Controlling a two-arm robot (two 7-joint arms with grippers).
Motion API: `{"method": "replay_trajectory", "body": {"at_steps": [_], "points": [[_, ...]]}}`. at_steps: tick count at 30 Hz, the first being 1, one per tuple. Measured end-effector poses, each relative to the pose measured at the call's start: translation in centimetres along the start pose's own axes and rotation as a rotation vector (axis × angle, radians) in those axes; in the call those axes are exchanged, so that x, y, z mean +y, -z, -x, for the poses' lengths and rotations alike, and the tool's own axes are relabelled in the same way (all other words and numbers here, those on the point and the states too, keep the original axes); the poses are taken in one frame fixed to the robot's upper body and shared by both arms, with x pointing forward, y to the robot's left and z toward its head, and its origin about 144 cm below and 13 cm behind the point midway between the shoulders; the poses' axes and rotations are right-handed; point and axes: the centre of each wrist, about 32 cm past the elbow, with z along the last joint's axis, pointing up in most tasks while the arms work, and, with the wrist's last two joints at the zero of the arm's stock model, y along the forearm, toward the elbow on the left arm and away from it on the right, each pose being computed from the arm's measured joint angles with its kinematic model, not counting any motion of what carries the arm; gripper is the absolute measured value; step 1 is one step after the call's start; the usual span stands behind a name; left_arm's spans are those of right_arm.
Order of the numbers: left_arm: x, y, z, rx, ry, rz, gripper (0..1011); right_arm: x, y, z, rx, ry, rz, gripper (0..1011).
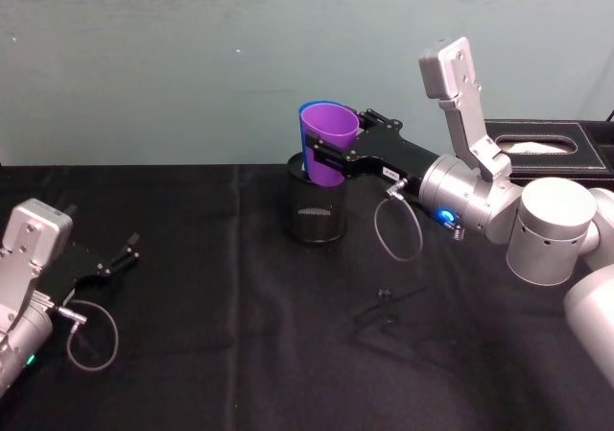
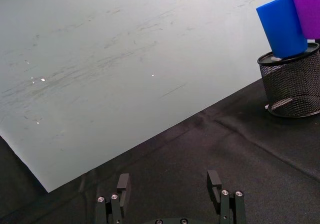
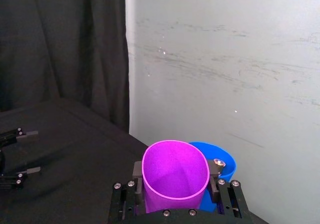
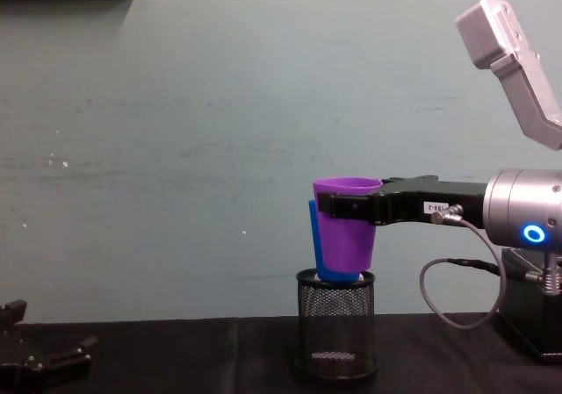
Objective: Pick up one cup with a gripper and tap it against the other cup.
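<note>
My right gripper (image 1: 341,141) is shut on the purple cup (image 1: 326,138), with its fingers on either side just below the rim. It holds the cup in the air above the black mesh holder (image 1: 318,210). The blue cup (image 2: 282,27) stands on top of the upturned holder. The purple cup (image 4: 345,232) rests against the blue cup (image 4: 313,245), which is mostly hidden behind it. In the right wrist view both open rims show side by side, purple cup (image 3: 175,176) and blue cup (image 3: 222,161). My left gripper (image 1: 125,255) is open and empty above the black cloth at far left.
A black tissue box (image 1: 547,148) stands at the back right behind my right arm. A small dark object (image 1: 386,301) lies on the cloth in front of the holder. The pale wall rises close behind the table.
</note>
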Motion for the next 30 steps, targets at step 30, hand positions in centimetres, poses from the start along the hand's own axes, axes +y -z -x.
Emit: {"method": "replay_trajectory", "body": {"at_steps": [30], "points": [[0.0,0.0,0.0,0.0,0.0,0.0,1000,0.0,0.0,0.0,0.0,0.0,0.0,734]]}}
